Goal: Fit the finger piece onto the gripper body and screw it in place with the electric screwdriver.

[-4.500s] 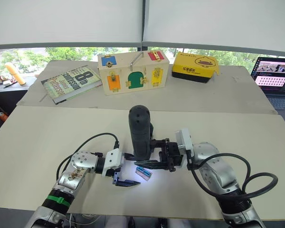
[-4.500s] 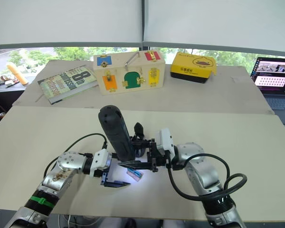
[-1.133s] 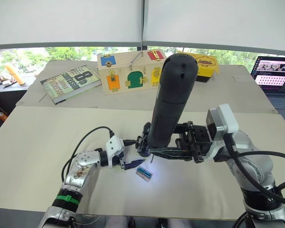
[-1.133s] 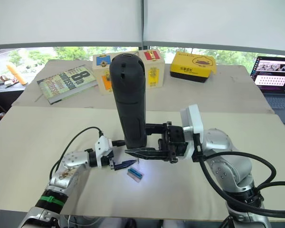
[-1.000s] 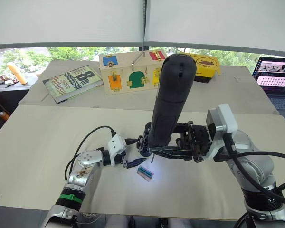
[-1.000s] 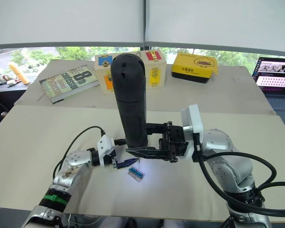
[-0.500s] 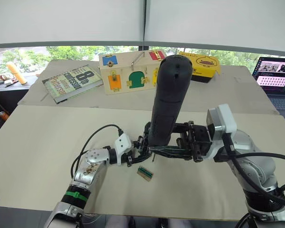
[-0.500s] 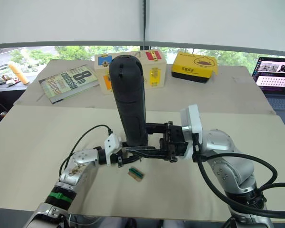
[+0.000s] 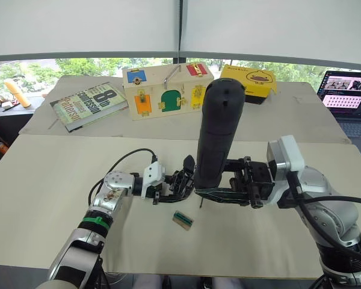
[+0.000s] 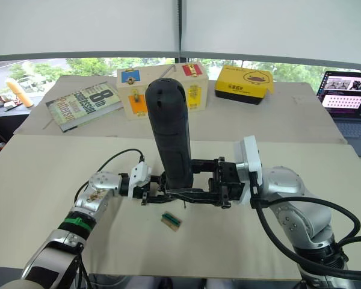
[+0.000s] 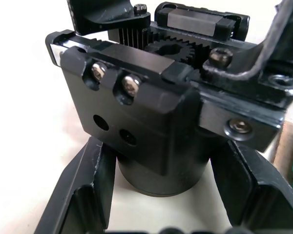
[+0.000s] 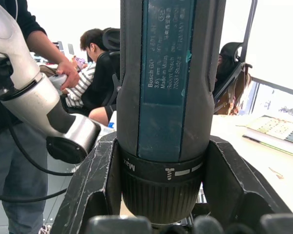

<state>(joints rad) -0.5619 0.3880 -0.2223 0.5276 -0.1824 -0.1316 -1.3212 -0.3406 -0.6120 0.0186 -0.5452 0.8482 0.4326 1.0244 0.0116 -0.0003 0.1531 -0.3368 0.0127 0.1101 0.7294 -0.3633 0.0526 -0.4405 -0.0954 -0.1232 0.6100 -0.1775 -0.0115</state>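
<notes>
The electric screwdriver (image 9: pixel 218 132) stands upright over the table's middle, bit pointing down, with my right gripper (image 9: pixel 212 188) shut around its lower collar (image 12: pixel 162 170). Just left of it is the gripper body (image 9: pixel 182 179), its one pointed finger rising beside the tool. My left gripper (image 9: pixel 168 188) reaches in from the left. In the left wrist view its fingers (image 11: pixel 88 195) clamp the round base of the gripper body (image 11: pixel 136 97). A loose finger piece is hidden from me.
A small green and tan block (image 9: pixel 182 220) lies on the table just in front of the grippers. At the back stand a book (image 9: pixel 89 105), a wooden latch box (image 9: pixel 168 90), a yellow box (image 9: pixel 248 81) and a laptop (image 9: pixel 349 96). People sit beyond the table (image 12: pixel 95 58).
My left gripper has moved right, away from the small block, and closed on the gripper body's base. The screwdriver, raised since 4.5 s ago, has shifted slightly right.
</notes>
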